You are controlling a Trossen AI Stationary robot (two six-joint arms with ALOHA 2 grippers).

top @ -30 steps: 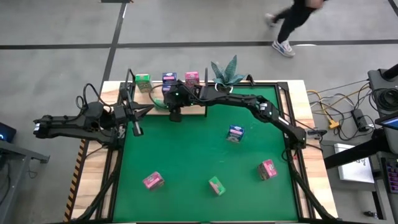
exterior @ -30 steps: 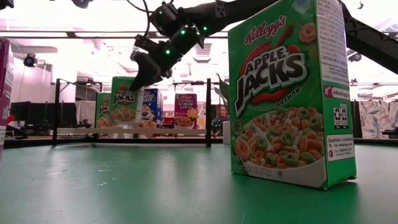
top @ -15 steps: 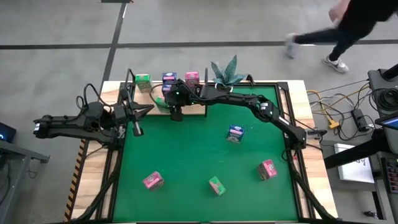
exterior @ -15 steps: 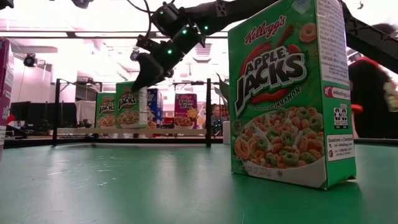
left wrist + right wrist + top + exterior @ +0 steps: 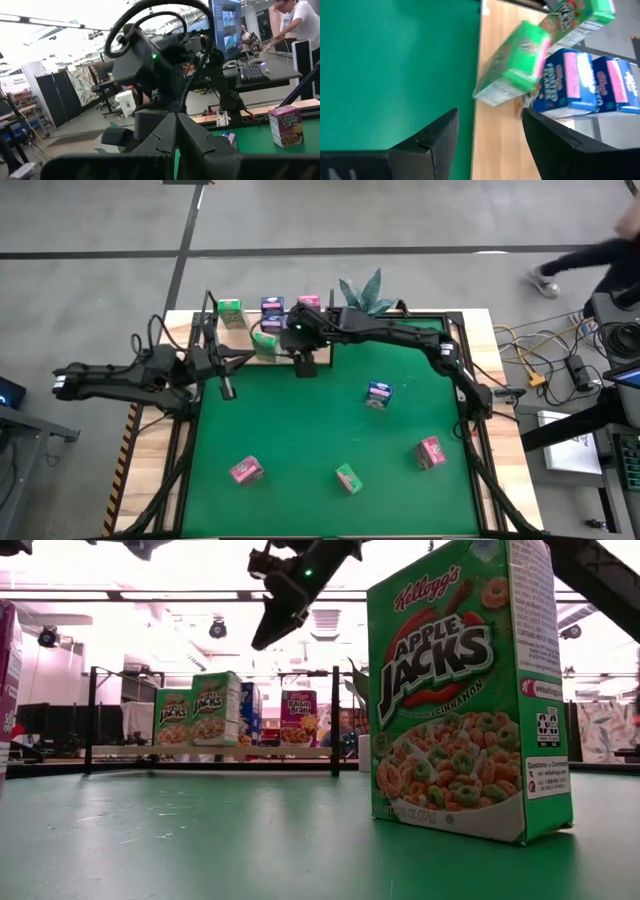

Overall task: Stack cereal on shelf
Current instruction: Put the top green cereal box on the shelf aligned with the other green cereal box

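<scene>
green carton loose on the shelf, right gripper apart above it

grey concrete floor around a green tabletop [image 5: 300, 430] in the high view. along the far edge, the light-wood shelf [image 5: 240, 345] with a green carton [image 5: 230, 311], a blue-and-white carton [image 5: 272, 308] and a pink carton [image 5: 308, 303] in a row. upright green carton [image 5: 265, 344] just in front of them on the shelf, free of any grip. right gripper [image 5: 305, 363] beside that carton, over the shelf's front edge, fingers apart and empty. left gripper [image 5: 226, 386] parked at the tabletop's left edge, fingers together. scattered on the felt: blue carton [image 5: 378, 394], pink carton at right [image 5: 430, 451], pink carton at left [image 5: 245, 470], green carton near the front [image 5: 347, 477]. potted plant [image 5: 365, 295] at the shelf's right end. passing person's leg and shoe [image 5: 560, 272] on the floor, top right.

low view: big green apple jacks carton [image 5: 465, 690] close to the lens, upright. far back on the shelf, two green cartons side by side, the nearer one [image 5: 215, 708] slightly turned, then blue and pink. right gripper high above them, touching nothing.

left wrist view: own dark fingers [image 5: 165, 140] pressed together; pink carton [image 5: 286, 126] on the felt beyond.

right wrist view: fingers [image 5: 432, 137] spread wide, green carton [image 5: 512, 70] standing upright beyond them on the wood, against blue cartons.
</scene>
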